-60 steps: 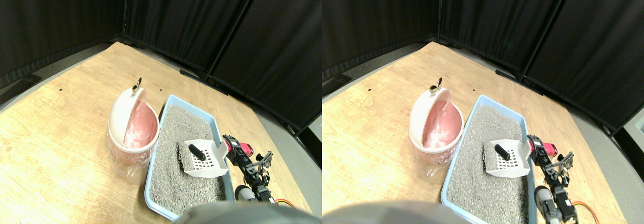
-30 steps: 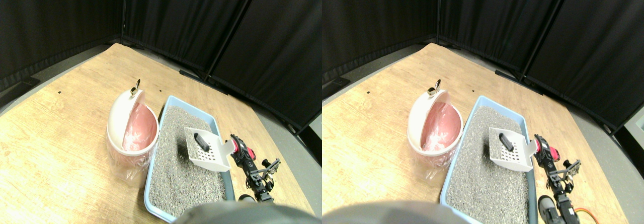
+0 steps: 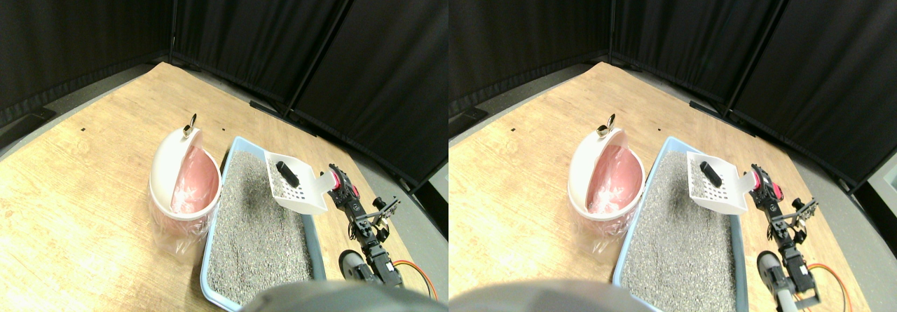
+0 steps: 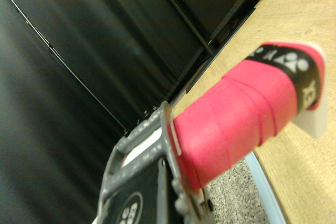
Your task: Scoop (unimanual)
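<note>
Bin (image 3: 183, 183) at left on the wooden table (image 3: 77, 207): white, pink liner, swing lid tipped open, mouth facing the tray. Just beside it on its right, the blue litter tray (image 3: 309, 242), filled with grey litter (image 3: 256, 235).

White slotted scoop (image 3: 300, 186) now hangs in the air over the far right part of the tray, clear of the litter. A second ago it sat low with its front edge in the grit; since then it has risen and travelled toward the tray's far end. Dark lump (image 3: 287, 174) rides inside the scoop near its middle and has not slipped during the lift. Very little grit is visible around it, so most of the litter seems to have sifted out through the slots.

Right tool (image 3: 341, 186) at the scoop's handle, arm reaching up from lower right. Wrist view shows the red wrapped handle (image 4: 239, 116) running into the dark jaw frame; the jaws are holding it.

Judgement: the pick-up part looks done. What remains is carrying leftward across the tray to the bin's mouth and tipping. Risk: the lump rolling off the open front lip if the scoop pitches forward early
</note>
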Robot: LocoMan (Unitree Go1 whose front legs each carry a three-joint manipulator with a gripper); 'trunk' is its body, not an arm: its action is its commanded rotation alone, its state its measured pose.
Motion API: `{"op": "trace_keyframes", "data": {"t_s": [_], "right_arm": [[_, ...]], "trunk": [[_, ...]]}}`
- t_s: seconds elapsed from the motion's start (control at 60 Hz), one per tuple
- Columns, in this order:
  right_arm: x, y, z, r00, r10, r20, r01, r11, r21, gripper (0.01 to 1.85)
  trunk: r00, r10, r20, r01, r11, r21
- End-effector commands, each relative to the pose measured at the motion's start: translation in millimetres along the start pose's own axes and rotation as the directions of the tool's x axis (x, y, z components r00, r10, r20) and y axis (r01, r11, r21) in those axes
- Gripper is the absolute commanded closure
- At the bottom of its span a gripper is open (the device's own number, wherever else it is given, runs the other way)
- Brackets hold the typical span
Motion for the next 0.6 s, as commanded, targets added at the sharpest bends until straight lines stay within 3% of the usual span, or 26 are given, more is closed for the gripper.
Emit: {"op": "trace_keyframes", "data": {"t_s": [0.017,0.333,0.6], "right_arm": [[0.7,6,5,0.997,0.025,0.067,-0.027,0.999,0.034,1.80],[2.8,3,-6,1.000,-0.010,0.025,0.001,0.944,0.330,1.80],[3.3,3,-14,0.999,-0.038,-0.001,0.035,0.903,0.429,1.80]], "trunk": [[0.9997,0.009,0.023,-0.009,0.9999,-0.011],[0.9998,0.008,0.019,-0.008,1.0000,-0.002],[0.9999,0.004,0.015,-0.004,1.0000,0.000]]}}
